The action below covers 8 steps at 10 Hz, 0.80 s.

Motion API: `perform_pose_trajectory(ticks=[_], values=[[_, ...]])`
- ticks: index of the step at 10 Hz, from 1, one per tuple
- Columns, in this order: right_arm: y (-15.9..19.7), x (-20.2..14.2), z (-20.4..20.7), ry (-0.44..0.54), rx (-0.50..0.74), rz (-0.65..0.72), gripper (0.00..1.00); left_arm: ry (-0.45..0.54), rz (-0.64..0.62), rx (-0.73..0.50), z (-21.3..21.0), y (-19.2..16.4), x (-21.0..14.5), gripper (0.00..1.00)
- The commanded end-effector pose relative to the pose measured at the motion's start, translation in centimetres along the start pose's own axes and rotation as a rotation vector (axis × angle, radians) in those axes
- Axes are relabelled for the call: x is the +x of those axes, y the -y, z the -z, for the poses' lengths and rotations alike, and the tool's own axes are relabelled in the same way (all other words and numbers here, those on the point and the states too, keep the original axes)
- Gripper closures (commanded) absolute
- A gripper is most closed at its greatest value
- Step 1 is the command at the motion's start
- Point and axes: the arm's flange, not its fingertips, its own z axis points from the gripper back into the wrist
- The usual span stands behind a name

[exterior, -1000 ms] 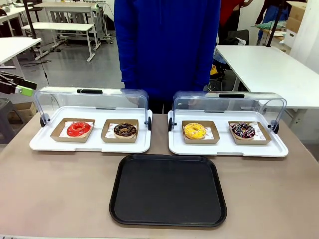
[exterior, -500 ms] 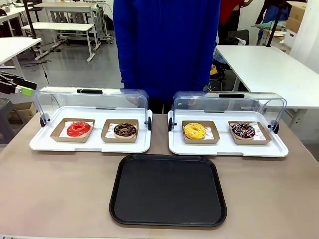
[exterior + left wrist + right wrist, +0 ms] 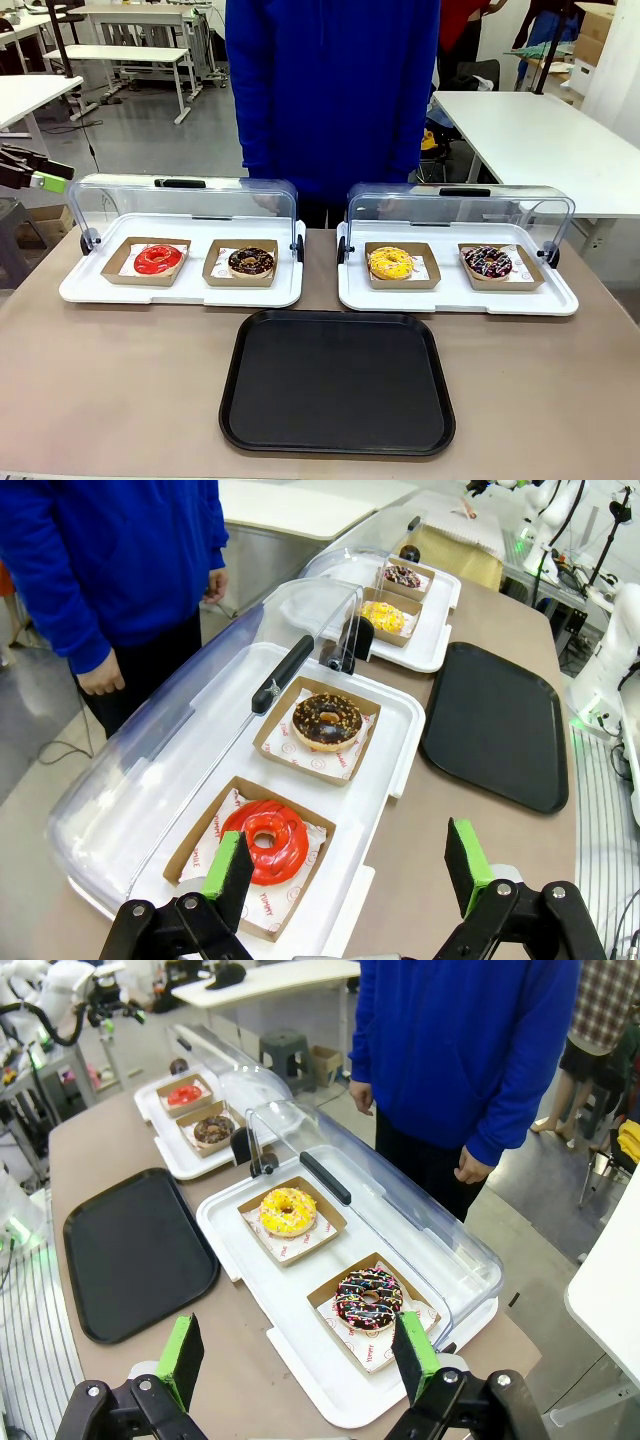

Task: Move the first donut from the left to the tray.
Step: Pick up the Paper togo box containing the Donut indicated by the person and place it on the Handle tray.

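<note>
Red donut (image 3: 158,259) lies left of centre in the front view — tray (image 3: 338,385) lower middle, apart from it. Left gripper (image 3: 350,860) and right gripper (image 3: 297,1352) — both gape wide, empty.

Small red print sits on the white paper (image 3: 212,842) under the red donut (image 3: 267,840). The letters seem too small to read.

The right hand (image 3: 297,1353), jaws apart, faces a white tray (image 3: 222,1222) holding a yellow donut (image 3: 287,1210) and a sprinkled donut (image 3: 368,1300).
</note>
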Motion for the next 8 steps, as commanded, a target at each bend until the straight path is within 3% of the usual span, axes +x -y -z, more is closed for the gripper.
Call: perform_pose_trajectory(ticks=[1, 8], values=[[0.36, 0.27, 0.06, 0.031, 0.003, -0.026, 0.00, 0.001, 0.004, -0.001, -0.04, 0.07, 0.12, 0.00], [0.36, 0.27, 0.06, 0.031, 0.003, -0.026, 0.00, 0.000, 0.000, 0.000, 0.00, 0.00, 0.00, 0.00]])
